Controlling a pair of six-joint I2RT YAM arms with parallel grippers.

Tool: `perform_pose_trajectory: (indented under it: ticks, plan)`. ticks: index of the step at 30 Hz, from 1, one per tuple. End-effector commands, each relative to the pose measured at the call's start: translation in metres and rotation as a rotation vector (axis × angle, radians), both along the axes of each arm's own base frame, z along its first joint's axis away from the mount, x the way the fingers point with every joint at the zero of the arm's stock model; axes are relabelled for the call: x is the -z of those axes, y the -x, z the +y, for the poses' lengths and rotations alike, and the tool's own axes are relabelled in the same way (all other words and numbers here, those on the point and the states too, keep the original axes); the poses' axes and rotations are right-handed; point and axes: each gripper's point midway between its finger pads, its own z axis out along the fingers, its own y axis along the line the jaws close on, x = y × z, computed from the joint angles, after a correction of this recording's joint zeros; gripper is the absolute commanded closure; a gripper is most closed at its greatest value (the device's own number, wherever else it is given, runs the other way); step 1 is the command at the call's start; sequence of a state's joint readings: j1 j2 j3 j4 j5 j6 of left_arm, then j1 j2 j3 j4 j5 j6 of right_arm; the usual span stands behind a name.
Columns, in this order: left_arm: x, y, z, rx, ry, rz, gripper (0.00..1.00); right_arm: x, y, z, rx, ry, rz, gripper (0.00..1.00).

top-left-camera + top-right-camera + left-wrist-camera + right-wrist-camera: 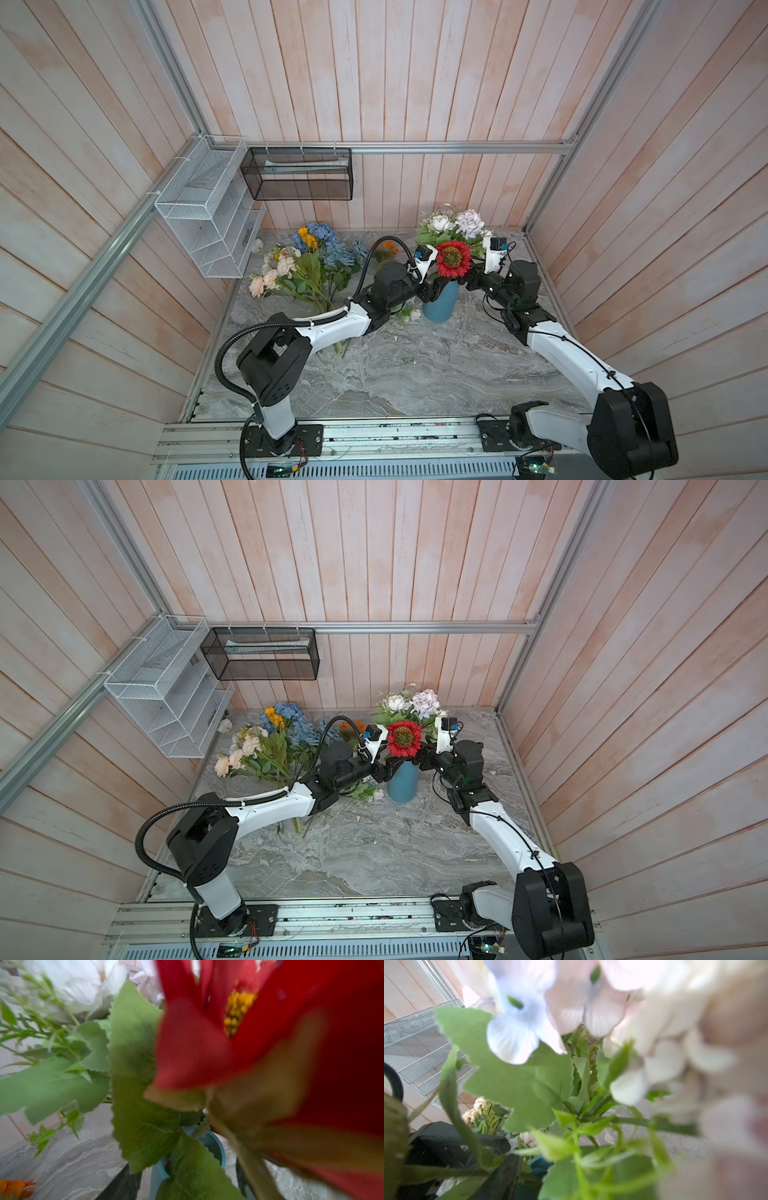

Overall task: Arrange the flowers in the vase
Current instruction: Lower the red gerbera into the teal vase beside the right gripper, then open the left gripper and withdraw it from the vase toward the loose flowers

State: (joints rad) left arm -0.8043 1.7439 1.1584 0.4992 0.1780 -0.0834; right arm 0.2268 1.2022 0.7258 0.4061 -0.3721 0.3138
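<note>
Standing in one blue vase (439,309): one red daisy (453,257), one white bloom and one lilac hydrangea.

You are looking at a teal vase (441,307) standing upright on the counter (415,365), right of the middle. A red daisy (453,258) is sitting in it, facing up over the rim. A white bloom (441,223) and a lilac hydrangea (469,223) are rising behind it among serrated green leaves (135,1064). The other flowers are lying heaped to the vase's left: blue hydrangeas (322,232), yellow blooms (307,237), peach blooms (270,279) and an orange daisy (388,248), with their stems pointing toward the front.
</note>
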Motion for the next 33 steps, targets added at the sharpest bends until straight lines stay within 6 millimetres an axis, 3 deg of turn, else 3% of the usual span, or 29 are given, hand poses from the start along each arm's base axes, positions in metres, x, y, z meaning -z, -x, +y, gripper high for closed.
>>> perform_pose_trajectory:
  ticks: [1,11,18,28,33]
  plan:
    - [-0.012,0.002,0.012,-0.031,0.003,0.008,0.28,-0.005,0.016,0.012,-0.090,-0.010,-0.027,0.27]
    - [-0.042,-0.020,0.040,-0.092,0.076,-0.011,0.28,-0.004,0.029,0.026,-0.190,0.023,-0.038,0.14]
    - [-0.061,-0.030,0.038,-0.081,0.084,-0.074,0.28,-0.004,0.013,0.030,-0.168,0.037,-0.050,0.06]
    - [-0.061,-0.039,0.026,-0.062,0.089,-0.080,0.28,-0.003,-0.018,0.023,-0.054,0.028,-0.050,0.06]
    - [-0.063,-0.038,0.037,-0.089,0.086,-0.083,0.28,0.003,-0.029,0.011,0.038,0.006,-0.024,0.16]
